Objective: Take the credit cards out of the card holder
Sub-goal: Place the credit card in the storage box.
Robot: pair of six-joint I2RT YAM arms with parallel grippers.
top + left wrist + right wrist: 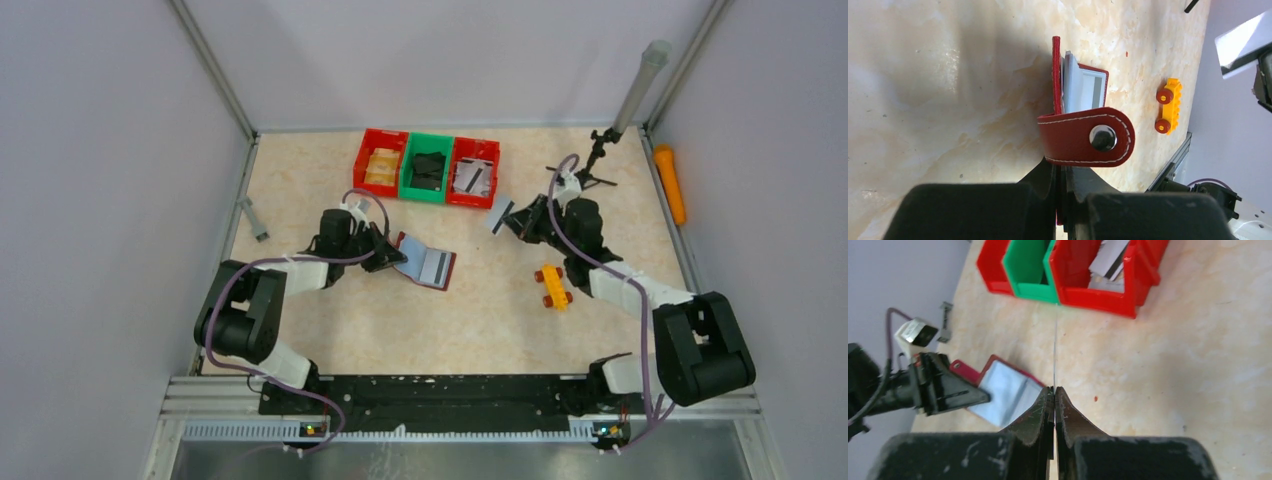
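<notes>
Two tools (1060, 171) (1053, 392), one holder (1080, 137), one card (500, 215)

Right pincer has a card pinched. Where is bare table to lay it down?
Widest bare table lies between the card holder, the yellow toy and the base rail. Also free: the back-left corner, between the grey piece and the left red bin. Crowded: from the right red bin to the black stand, around the right pincer.

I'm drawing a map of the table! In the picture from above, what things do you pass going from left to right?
small grey piece → card holder → card → yellow toy → orange stick
</notes>
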